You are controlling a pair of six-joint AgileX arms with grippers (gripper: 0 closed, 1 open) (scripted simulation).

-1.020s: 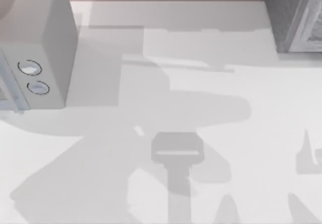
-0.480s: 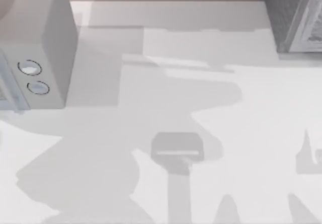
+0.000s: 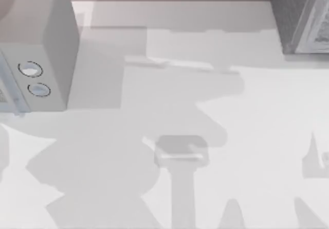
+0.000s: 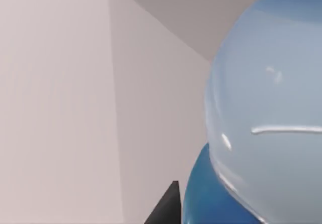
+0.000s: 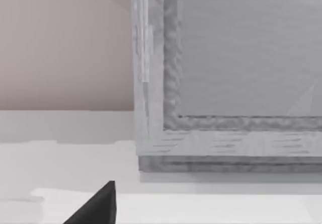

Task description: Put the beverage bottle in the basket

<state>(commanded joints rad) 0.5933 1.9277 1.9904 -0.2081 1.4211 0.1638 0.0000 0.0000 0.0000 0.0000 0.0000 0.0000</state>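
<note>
The left wrist view has the bottle pressed close beside the left pincer's dark fingertip; whether the pincer grips it I cannot tell. A right pincer fingertip hangs over the desk, facing a grey box farther back.

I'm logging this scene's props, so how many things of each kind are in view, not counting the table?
Beverage bottle, close up in the left wrist view: 1
Pale grey box with two round dials, at the table's far left: 1
Grey textured box, at the table's far right: 1
Dark fingertips, one in each wrist view: 2
Total: 5
</note>
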